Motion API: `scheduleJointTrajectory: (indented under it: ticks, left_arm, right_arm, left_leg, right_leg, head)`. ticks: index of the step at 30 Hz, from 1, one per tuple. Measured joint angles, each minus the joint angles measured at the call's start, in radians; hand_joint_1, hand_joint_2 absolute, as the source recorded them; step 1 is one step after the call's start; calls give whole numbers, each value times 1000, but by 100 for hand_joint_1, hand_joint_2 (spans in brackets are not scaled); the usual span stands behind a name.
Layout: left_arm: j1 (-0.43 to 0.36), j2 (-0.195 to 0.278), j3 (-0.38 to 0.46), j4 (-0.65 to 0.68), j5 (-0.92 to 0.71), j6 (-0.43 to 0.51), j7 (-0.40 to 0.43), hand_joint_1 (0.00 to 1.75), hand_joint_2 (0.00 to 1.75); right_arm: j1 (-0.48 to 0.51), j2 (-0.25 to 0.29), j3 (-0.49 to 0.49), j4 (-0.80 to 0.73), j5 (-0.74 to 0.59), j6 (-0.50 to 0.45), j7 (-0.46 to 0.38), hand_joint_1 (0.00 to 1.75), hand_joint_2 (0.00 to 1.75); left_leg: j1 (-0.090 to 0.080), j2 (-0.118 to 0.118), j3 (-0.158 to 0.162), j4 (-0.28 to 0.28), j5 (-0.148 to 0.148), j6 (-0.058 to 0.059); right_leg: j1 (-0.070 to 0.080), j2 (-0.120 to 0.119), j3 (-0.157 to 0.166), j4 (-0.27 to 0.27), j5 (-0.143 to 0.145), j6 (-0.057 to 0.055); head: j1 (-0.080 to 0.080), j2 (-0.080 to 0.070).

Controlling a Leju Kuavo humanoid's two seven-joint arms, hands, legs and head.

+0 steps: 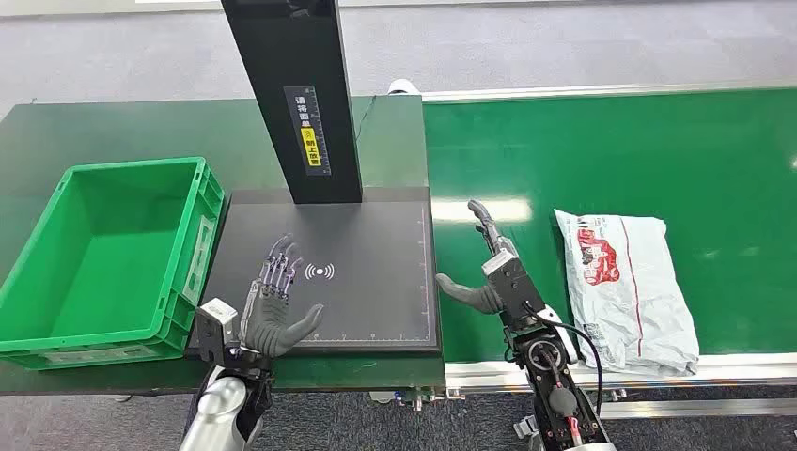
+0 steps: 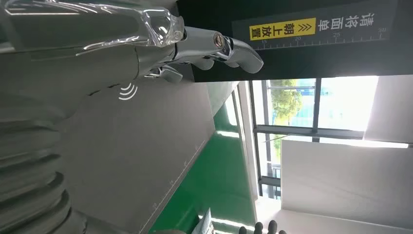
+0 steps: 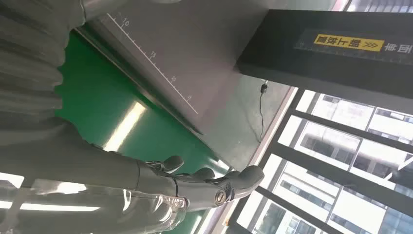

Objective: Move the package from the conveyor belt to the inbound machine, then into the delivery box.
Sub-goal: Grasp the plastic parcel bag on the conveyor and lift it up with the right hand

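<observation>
A white plastic-wrapped package (image 1: 628,285) with red print lies flat on the green conveyor belt (image 1: 601,160) at the right. My right hand (image 1: 489,268) is open above the belt, just left of the package and apart from it, fingers (image 3: 214,183) extended. The inbound machine's dark scan plate (image 1: 367,244) with a white wireless mark sits in the middle under a black post (image 1: 296,94). My left hand (image 1: 274,305) hovers open over the plate's near left part, fingers (image 2: 214,46) spread. The green delivery box (image 1: 113,254) stands at the left with nothing in it.
The black post carries a ruler strip and a yellow label (image 1: 310,146). A dark green table (image 1: 85,132) holds the box and the machine. The belt's metal rail (image 1: 658,371) runs along its near edge. Windows (image 2: 316,105) lie beyond the post in the left wrist view.
</observation>
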Motion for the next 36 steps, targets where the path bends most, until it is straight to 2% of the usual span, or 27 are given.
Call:
scheduleJointTrajectory:
  ticks: [8,11,22,27,31,36]
  left_arm:
    - [2,0,1,-2,0,0,0,0,175]
    - [7,1,1,-4,1,2,0,0,175]
    - [79,11,13,-60,12,2,0,0,175]
    - [112,16,20,-96,20,2,7,0,175]
    - [118,20,26,-111,42,-13,20,0,175]
    - [118,21,27,-118,51,-21,31,0,175]
  right_arm:
    - [-4,-7,-6,0,7,-2,0,0,175]
    - [-8,-15,-8,0,53,-29,14,0,175]
    - [-39,-130,-93,-4,174,-81,67,0,175]
    - [-65,-185,-151,13,236,-158,131,0,175]
    - [-80,-220,-191,39,353,-225,214,0,175]
    - [-79,-236,-212,62,507,-219,342,0,175]
  left_leg:
    - [0,0,0,0,0,0]
    - [0,0,0,0,0,0]
    - [0,0,0,0,0,0]
    - [0,0,0,0,0,0]
    - [0,0,0,0,0,0]
    - [0,0,0,0,0,0]
  right_leg:
    - [0,0,0,0,0,0]
    - [0,0,0,0,0,0]
    - [0,0,0,0,0,0]
    - [0,0,0,0,0,0]
    - [0,0,0,0,0,0]
    - [0,0,-1,0,0,0]
  head:
    - [0,0]
    - [0,0]
    - [0,0]
    - [0,0]
    - [0,0]
    - [0,0]
